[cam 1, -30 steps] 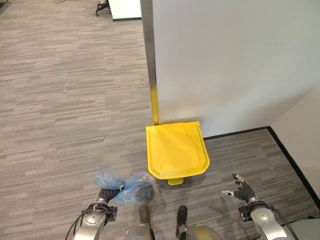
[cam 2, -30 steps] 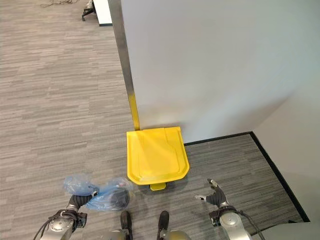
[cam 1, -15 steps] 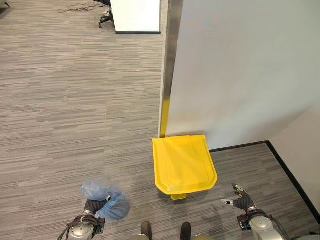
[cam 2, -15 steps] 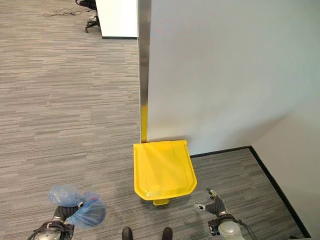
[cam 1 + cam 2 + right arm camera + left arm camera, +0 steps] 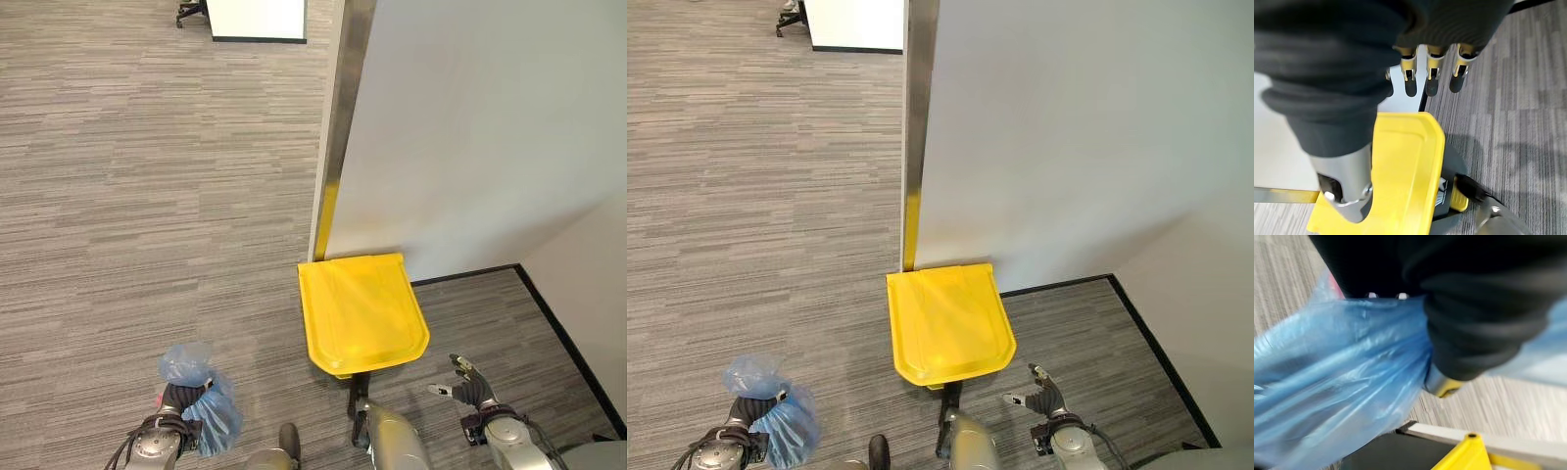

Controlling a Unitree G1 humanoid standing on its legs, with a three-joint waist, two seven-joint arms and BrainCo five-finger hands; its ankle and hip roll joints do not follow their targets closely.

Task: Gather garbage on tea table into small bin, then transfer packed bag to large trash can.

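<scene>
Left eye view shows me closer to the yellow trash can (image 5: 362,311) than a second ago, its lid down. My left hand (image 5: 174,403) is clamped on the blue bag (image 5: 209,419), low at my left; whether the bunched plastic is fully wrapped by the fingers I can't quite tell. My right hand (image 5: 1045,397) hangs empty, fingers spread. Next comes opening the lid, I judge.

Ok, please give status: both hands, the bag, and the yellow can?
Left hand shut on blue bag. Right hand open, empty. Yellow trash can ahead by the wall, lid closed.
</scene>
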